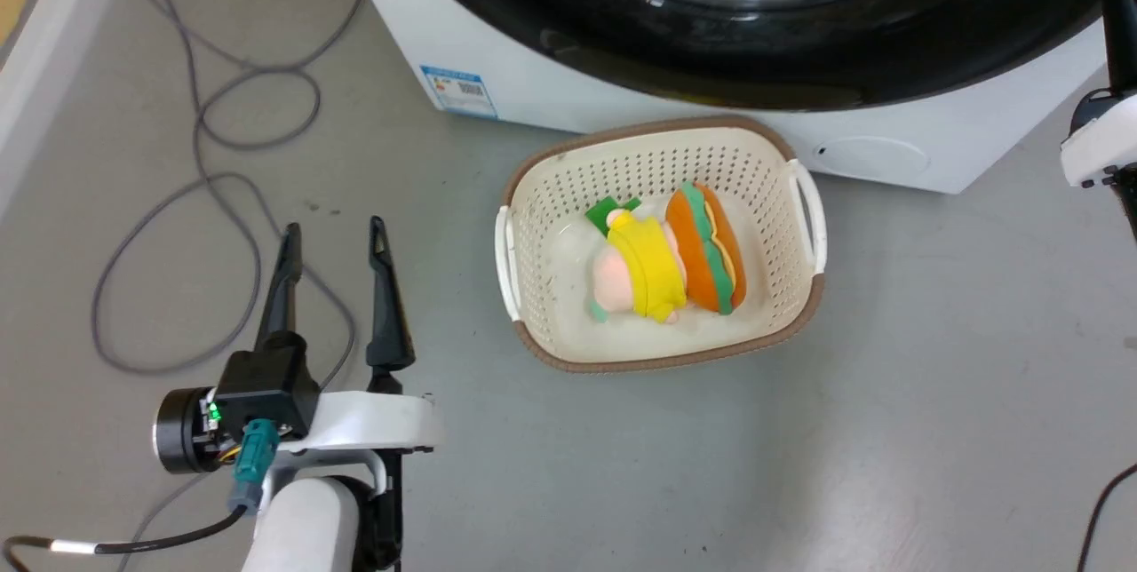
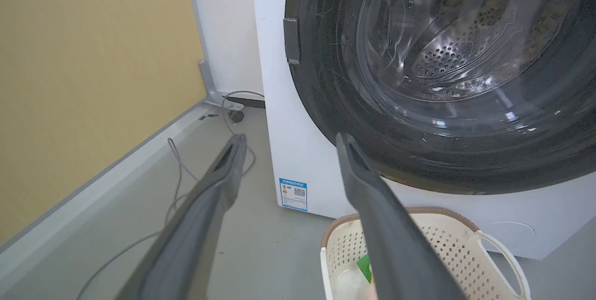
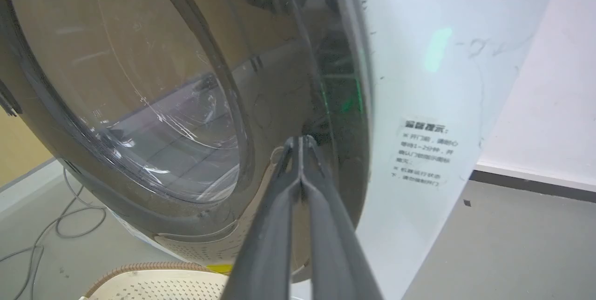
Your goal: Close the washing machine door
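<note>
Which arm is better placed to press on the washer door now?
Right. The right gripper, shut, points its tips at the black rim of the washing machine door. The left gripper is open, well above the floor beside the basket, off the door.

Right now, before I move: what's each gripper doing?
Left gripper: open, holding nothing.
Right gripper: shut, empty, tips near the large round glossy black-rimmed washing machine door.

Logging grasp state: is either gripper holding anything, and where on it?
Nothing is held. The left gripper is open and empty above the floor. The right gripper is shut on nothing, close to the rim of the washing machine door.
</note>
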Tool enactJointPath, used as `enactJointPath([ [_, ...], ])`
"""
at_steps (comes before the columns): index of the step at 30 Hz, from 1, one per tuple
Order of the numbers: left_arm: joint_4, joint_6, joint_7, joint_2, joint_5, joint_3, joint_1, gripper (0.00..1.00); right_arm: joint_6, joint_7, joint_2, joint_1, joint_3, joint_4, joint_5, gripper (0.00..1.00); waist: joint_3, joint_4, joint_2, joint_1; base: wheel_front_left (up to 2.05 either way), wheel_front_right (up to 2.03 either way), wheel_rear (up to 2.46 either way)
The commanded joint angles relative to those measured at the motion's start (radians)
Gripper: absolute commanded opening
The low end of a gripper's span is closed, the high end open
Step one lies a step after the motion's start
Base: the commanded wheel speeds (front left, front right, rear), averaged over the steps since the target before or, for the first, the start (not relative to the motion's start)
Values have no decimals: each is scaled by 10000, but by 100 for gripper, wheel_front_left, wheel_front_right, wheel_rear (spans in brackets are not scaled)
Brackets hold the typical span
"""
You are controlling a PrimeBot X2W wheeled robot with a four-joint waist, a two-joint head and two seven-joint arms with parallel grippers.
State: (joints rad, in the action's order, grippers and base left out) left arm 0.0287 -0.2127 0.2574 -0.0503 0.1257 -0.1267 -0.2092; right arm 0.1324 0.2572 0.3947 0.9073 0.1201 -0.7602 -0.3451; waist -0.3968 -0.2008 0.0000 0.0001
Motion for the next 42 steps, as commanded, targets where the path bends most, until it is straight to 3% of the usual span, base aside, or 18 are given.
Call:
enactJointPath([
  [1, 40, -59, 43, 0, -57, 77, 30, 100, -17, 46, -118, -208, -116, 196, 41, 0, 195, 137, 0, -1, 0, 0, 0],
  [14, 277, 278, 43, 0, -539, 618, 788, 100, -17, 46, -891, -3322, -664, 4669, 1277, 0, 1829, 1321, 0, -1, 0, 0, 0],
  [25, 403, 439, 44, 0, -723, 890, 1619, 100, -17, 46, -2189, -5857, -1249, 5696, 1591, 0, 3071, 2246, 0, -1, 0, 0, 0],
  [27, 433, 465, 44, 0, -715, 940, 1796, 100, -17, 46, -2378, -6219, -1227, 5583, 1444, 54, 3302, 2344, 0, -1, 0, 0, 0],
  [28, 446, 485, 44, 0, -706, 958, 1887, 100, -17, 46, -2448, -6378, -1197, 5564, 1381, 100, 3419, 2387, 0, -1, 0, 0, 0],
  [42, 676, 622, 44, 1, -779, 781, 2541, 100, -17, 46, -3382, -8765, -1970, 6106, 1930, 100, 4173, 2365, 0, -1, 0, 0, 0],
])
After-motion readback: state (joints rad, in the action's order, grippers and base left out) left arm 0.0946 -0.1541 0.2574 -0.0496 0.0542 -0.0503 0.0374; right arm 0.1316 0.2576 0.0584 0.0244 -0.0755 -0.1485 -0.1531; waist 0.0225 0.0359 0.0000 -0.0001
